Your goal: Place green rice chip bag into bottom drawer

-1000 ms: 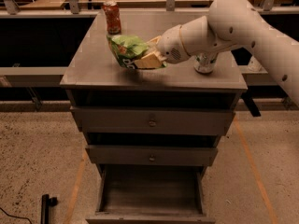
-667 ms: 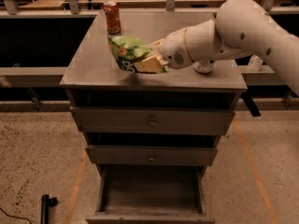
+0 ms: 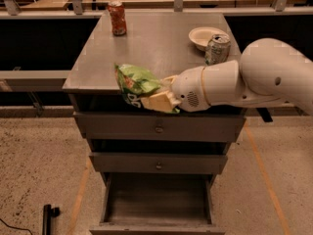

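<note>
A: What is nearest?

B: The bottom drawer (image 3: 156, 199). It is pulled out towards us, low in the scene, and its plain grey inside holds nothing I can see.

A: And above it?

B: The middle drawer (image 3: 158, 163) and the top drawer (image 3: 159, 126) are both pushed in, set back behind the open one.

A: Where is the bag?

B: The green rice chip bag (image 3: 137, 82) hangs at the near edge of the surface (image 3: 161, 48), off it and at about its height or a little above. The end effector (image 3: 162, 98) is clamped on the bag's right end, and the white arm (image 3: 254, 80) comes in from the right.

A: Which way does the bag lie from the grip?

B: It sticks out to the left of the end effector, with its long axis running roughly left to right and the left end tipped a little higher.

A: So what does the drop turn on?

B: I judge that the open drawer sits below the bag and somewhat nearer. The bag has to come down and towards us, clear of the two shut fronts. Its long axis already runs along the drawer's width.

A: Farther back?

B: A silver-green can (image 3: 217, 49) stands on the right with a bowl (image 3: 204, 35) just behind it. A red can (image 3: 117, 17) stands far left.
</note>
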`<state>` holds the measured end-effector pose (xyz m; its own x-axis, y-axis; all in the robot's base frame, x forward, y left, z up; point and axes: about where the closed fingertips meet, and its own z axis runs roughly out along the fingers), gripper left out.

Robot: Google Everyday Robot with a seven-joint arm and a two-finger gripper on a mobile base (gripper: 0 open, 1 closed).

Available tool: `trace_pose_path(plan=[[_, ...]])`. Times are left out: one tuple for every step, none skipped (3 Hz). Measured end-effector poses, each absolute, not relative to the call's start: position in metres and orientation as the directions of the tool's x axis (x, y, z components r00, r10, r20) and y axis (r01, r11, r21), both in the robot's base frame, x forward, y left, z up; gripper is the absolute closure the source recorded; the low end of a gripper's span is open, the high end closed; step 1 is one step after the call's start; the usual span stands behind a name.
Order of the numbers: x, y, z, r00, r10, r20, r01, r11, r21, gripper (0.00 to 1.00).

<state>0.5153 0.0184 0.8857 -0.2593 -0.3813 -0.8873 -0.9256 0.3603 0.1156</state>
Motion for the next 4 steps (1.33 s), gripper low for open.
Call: trace_pose_path(plan=[[0.471, 0.01, 0.85, -0.357, -0.357, -0.863, -0.904, 0.365, 0.223, 1.0], [0.432, -0.003, 0.799, -0.452, -0.364, -0.815, -0.872, 0.373, 0.317, 1.0], [0.408, -0.015, 0.729, -0.555, -0.373, -0.743, -0.819, 0.402, 0.41, 1.0], [0.408, -0.015, 0.729, -0.555, -0.373, -0.743, -0.819, 0.402, 0.41, 1.0]])
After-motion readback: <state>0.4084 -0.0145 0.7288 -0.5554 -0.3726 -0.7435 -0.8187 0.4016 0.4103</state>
